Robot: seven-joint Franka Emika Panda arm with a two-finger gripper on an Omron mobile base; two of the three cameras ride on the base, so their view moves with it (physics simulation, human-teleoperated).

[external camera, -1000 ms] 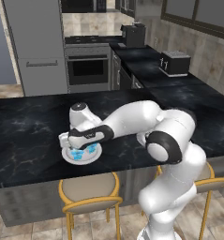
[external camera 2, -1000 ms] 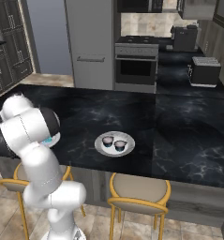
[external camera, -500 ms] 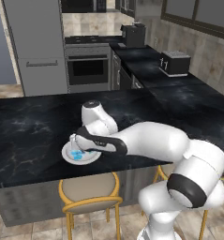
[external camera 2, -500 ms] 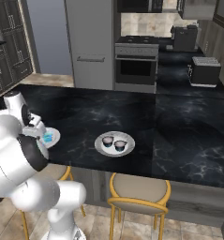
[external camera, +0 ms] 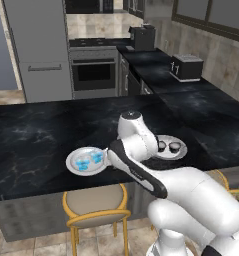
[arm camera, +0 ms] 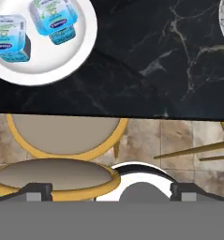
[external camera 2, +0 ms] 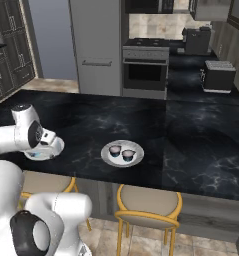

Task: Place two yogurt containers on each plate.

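Two light blue cups (external camera: 89,161) sit on the left plate (external camera: 73,165), two dark ones (external camera: 168,146) on the right plate (external camera: 181,150). Your gripper (arm camera: 111,190) stands apart, empty; the task looks finished, so just lift clear.

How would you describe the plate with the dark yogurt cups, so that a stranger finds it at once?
Look at the long black marble counter that faces the oven. Near its front edge, above the yellow stools, lie two white plates; take the plate on the side nearer the toaster. It holds two dark round cups with pale lids, while the other plate holds two light blue squarish cups.
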